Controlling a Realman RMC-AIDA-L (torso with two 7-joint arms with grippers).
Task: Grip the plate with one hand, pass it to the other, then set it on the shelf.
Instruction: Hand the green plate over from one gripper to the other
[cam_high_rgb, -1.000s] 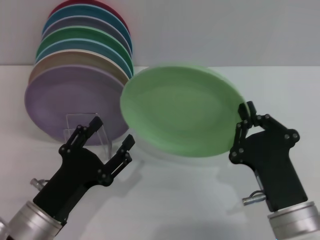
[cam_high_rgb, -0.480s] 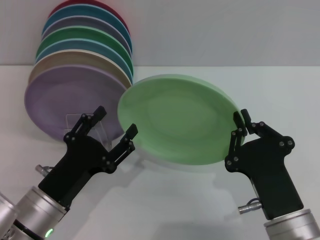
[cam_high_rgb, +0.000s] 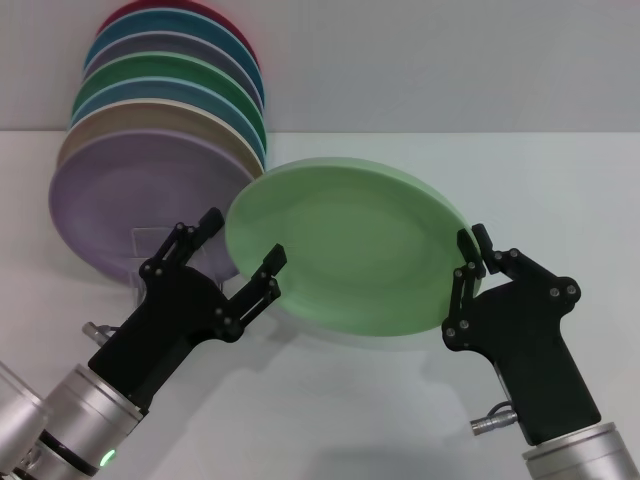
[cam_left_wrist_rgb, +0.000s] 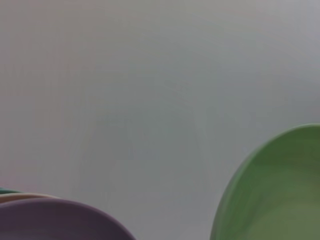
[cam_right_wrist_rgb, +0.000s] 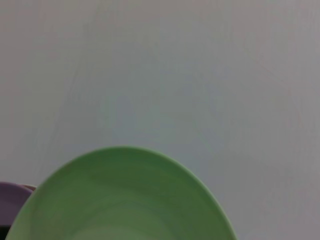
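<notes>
The pale mint-green plate (cam_high_rgb: 345, 255) hangs tilted above the table in the middle of the head view. My right gripper (cam_high_rgb: 470, 258) is shut on its right rim. My left gripper (cam_high_rgb: 243, 240) is open at the plate's left rim, one finger in front of the plate's face and the other just left of the edge. The clear shelf (cam_high_rgb: 140, 250) stands behind the left gripper and is partly hidden by it. The left wrist view catches the plate (cam_left_wrist_rgb: 275, 190), and the right wrist view shows the plate (cam_right_wrist_rgb: 120, 200) close up.
A row of coloured plates leans at the back left, with a lavender plate (cam_high_rgb: 120, 195) in front and a darker green plate (cam_high_rgb: 170, 75) behind. The white table (cam_high_rgb: 350, 420) stretches in front of both arms.
The right gripper carried the plate leftward and a little lower. The left gripper moved right, so the plate's left rim now lies between its open fingers.
</notes>
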